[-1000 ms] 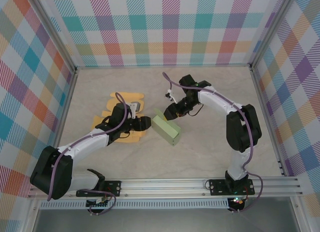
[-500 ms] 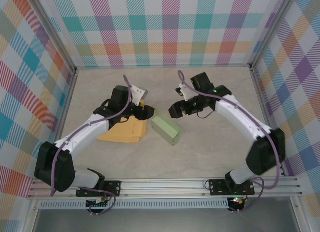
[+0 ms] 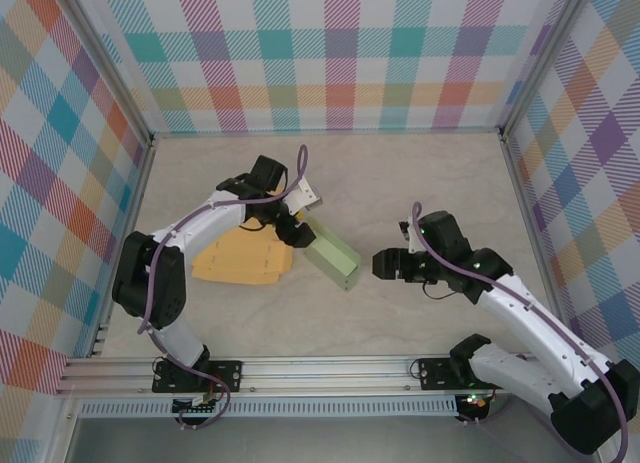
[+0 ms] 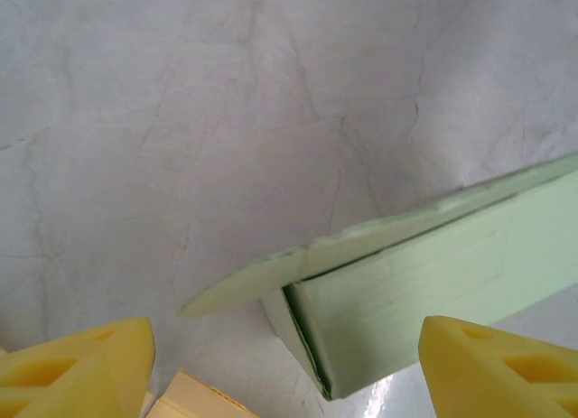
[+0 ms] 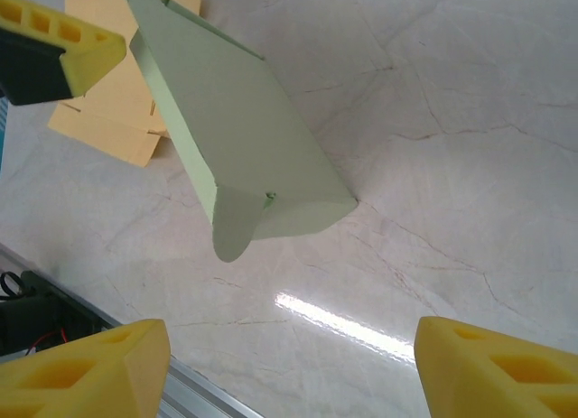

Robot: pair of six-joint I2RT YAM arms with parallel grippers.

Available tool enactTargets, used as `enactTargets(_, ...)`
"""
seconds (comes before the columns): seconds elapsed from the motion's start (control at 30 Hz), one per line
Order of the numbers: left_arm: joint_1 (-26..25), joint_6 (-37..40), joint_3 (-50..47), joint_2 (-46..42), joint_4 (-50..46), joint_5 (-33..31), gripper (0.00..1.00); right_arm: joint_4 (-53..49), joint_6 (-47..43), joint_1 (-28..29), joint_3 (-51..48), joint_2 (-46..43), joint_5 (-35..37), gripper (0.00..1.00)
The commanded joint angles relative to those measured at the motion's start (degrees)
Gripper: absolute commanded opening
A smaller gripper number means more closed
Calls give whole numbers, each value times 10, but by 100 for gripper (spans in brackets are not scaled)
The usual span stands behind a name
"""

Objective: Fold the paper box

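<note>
Apparently at the flap-closing step, with the green box (image 3: 333, 260) lying mid-table beside a yellow sheet (image 3: 240, 265). Left gripper (image 3: 290, 228) by its far end, right gripper (image 3: 383, 266) apart — both wide open, empty. Calls next for tucking loose flaps in.

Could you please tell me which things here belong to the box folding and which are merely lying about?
Part of the job:
- green paper box, one end flap sticking out
- left gripper, open, close by the box's end
- right gripper, open, apart from the box

Lying about:
- flat yellow box blanks, beside the green box, not gripped
</note>
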Motion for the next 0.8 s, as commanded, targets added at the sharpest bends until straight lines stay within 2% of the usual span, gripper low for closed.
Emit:
enactTargets(0.0, 8, 49, 23, 8, -34, 22, 78, 52, 48, 18, -14, 0, 8, 72)
enactTargets(0.2, 9, 57, 47, 36, -44, 9, 78, 82, 65, 67, -8, 55, 30, 72)
enactTargets(0.4, 10, 68, 102, 82, -83, 16, 78, 81, 76, 112, 28, 116, 86, 72)
enactTargets(0.6, 10, 73, 126, 92, -98, 33, 76, 65, 78, 122, 63, 172, 122, 67)
enactTargets(0.77, 10, 76, 142, 104, -110, 46, 71, 55, 68, 123, 88, 195, 141, 63)
